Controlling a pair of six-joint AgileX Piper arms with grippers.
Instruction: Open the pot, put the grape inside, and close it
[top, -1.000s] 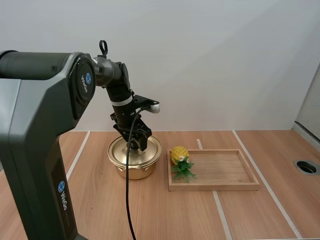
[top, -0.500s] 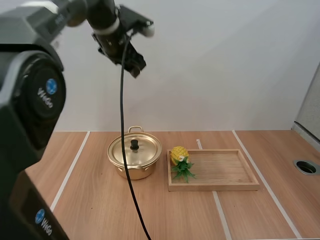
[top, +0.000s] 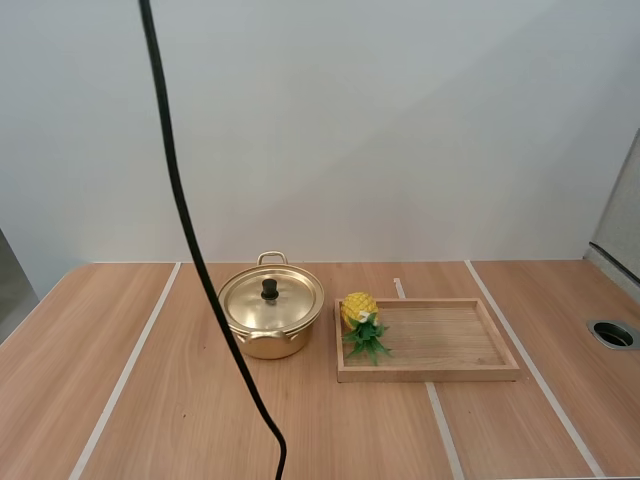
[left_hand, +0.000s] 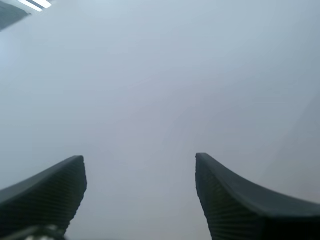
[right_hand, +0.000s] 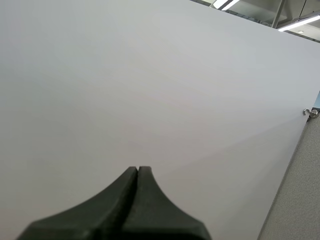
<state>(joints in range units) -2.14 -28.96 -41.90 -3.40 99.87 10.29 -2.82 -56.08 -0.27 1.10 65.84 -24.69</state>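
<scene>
Centrally, lidded pot (top: 270, 310) on wooden table (top: 150, 400)

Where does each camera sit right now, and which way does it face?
High view: behind and above the arm bases, looking forward and down at the table, the lidded pot and a pineapple in the wooden tray.
Left wrist view: on the left arm, facing a pale wall; left gripper open.
Right wrist view: on the right arm, facing a pale wall; right gripper shut.
Shared: both wrist views face that wall.
</scene>
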